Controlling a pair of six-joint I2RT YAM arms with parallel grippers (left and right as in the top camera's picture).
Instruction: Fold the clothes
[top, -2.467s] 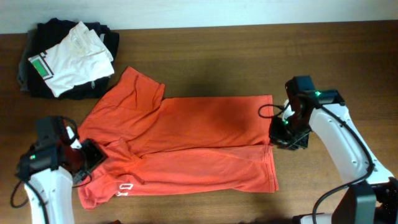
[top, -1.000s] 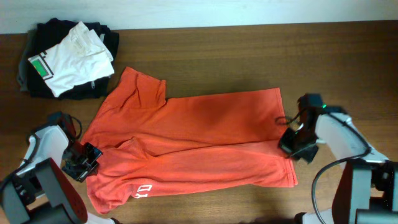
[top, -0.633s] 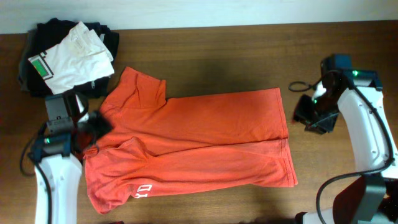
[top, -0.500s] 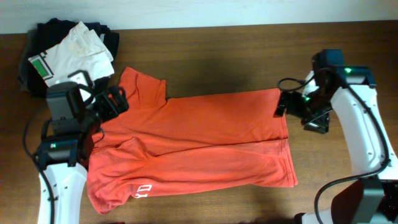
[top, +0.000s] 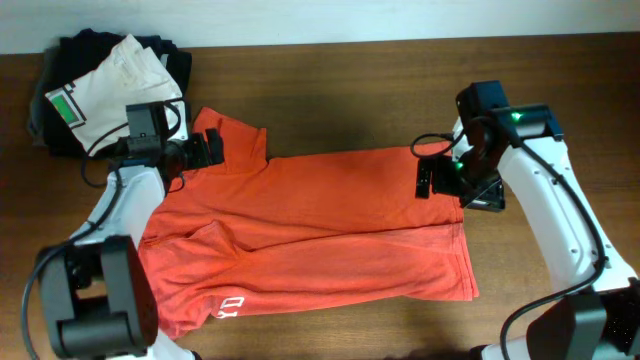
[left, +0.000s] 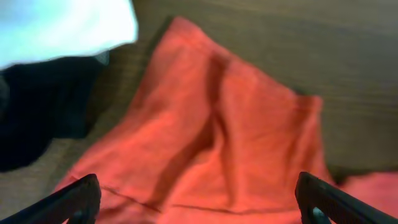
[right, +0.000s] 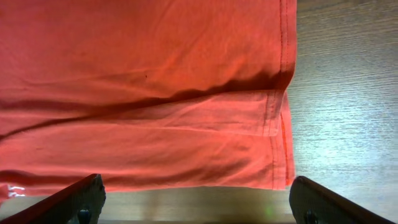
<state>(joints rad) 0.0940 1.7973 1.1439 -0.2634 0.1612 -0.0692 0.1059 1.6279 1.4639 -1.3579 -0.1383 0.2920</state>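
Observation:
The clothes, a red-orange T-shirt (top: 320, 215), lie spread sideways on the table with a long crease along the middle and white lettering (top: 229, 305) near the lower left corner. My left gripper (top: 207, 148) hovers open over the upper left sleeve (left: 217, 124), with nothing between its fingertips (left: 74, 199). At the shirt's upper right hem corner my right gripper (top: 430, 180) also stands open. In the right wrist view the hem (right: 283, 93) lies flat below that gripper (right: 199, 208), whose fingers (right: 329, 202) stay apart from the cloth.
A pile of black folded garments (top: 60, 130) with a white garment bearing a green patch (top: 110, 85) sits at the back left, close to the left arm; both show in the left wrist view (left: 62, 25). Bare wooden table (top: 350, 90) surrounds the shirt.
Both grippers opened and left the shirt's two ends. The left arm swung up to the upper sleeve. The right arm rose, then moved left over the upper hem corner.

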